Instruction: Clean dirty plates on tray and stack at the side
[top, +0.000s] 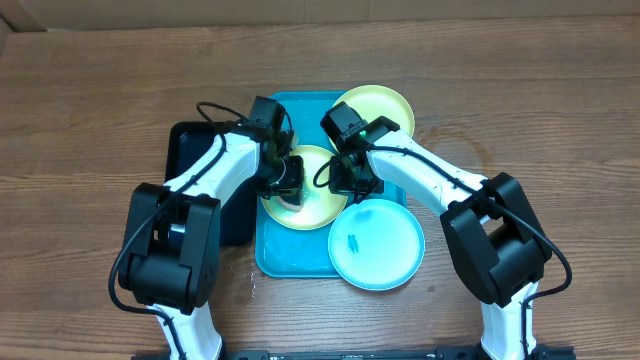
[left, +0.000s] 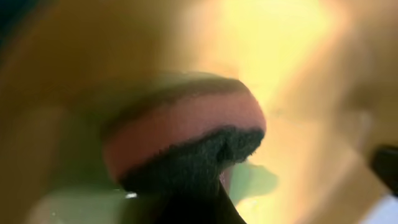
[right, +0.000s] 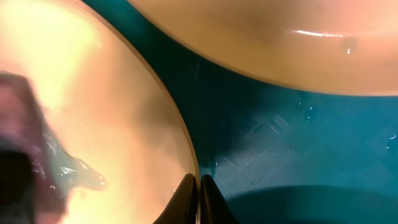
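Note:
The turquoise tray (top: 296, 262) holds a yellow-green plate (top: 318, 212) in its middle. A second yellow-green plate (top: 378, 104) overlaps the tray's far right corner, and a light blue plate (top: 380, 246) with a small blue smudge overlaps its near right. My left gripper (top: 286, 184) is shut on a pink sponge with a dark pad (left: 186, 134), pressed on the middle plate. My right gripper (right: 199, 186) is shut on that plate's right rim (right: 180, 134). A wet bluish smear (right: 78, 174) lies on the plate beside the sponge.
A smaller black tray (top: 188, 152) lies on the wooden table just left of the turquoise tray, under my left arm. The tray floor (right: 298, 137) shows wet drops between the plates.

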